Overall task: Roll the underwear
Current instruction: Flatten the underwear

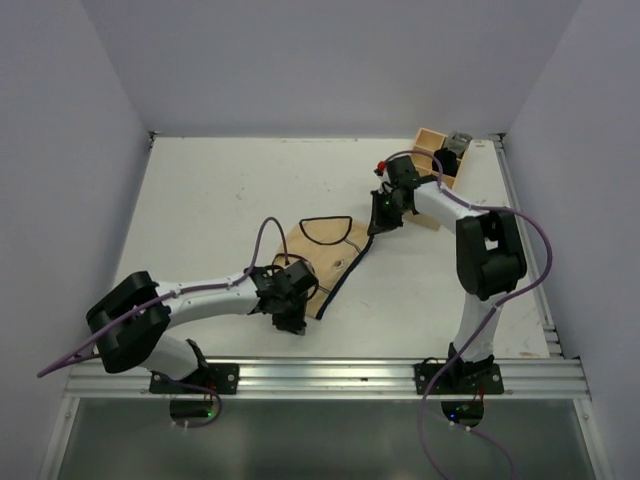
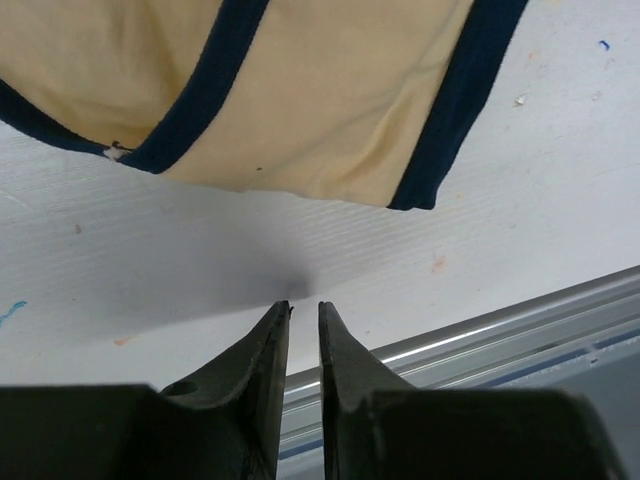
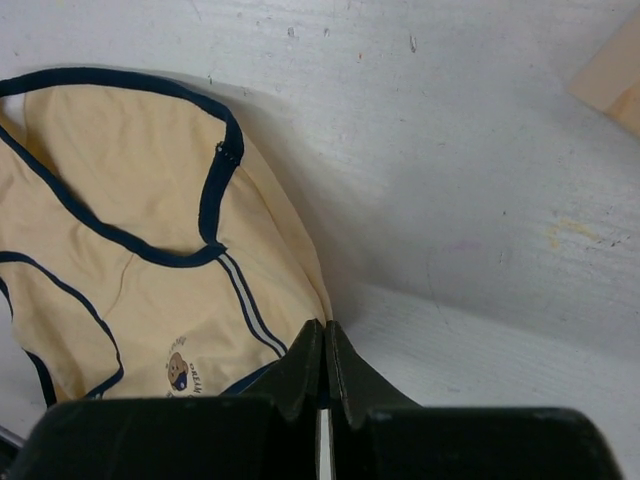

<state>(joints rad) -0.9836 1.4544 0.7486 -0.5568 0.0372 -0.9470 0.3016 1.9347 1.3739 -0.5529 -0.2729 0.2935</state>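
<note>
Lying spread out on the white table (image 1: pixel 220 200), the underwear (image 1: pixel 325 250) is tan-yellow cloth with dark navy trim and a small printed badge near one hem. The tabletop around the underwear is matte and scuffed, flecked with small orange, blue and grey marks, and pale lilac walls (image 1: pixel 330 60) close it in on three sides. On the near side of the underwear, past its hem, the left gripper (image 2: pixel 304 306) hangs low over bare table with its jaws a narrow slit apart and nothing between them. Beyond it, nearer than the underwear, runs an aluminium rail (image 1: pixel 330 375). At the far right corner of the underwear the right gripper (image 3: pixel 325 325) has its fingertips pressed together right at the cloth's edge; whether any fabric is caught cannot be told. A light wooden tray (image 1: pixel 432 140) sits well beyond the underwear, far right
</note>
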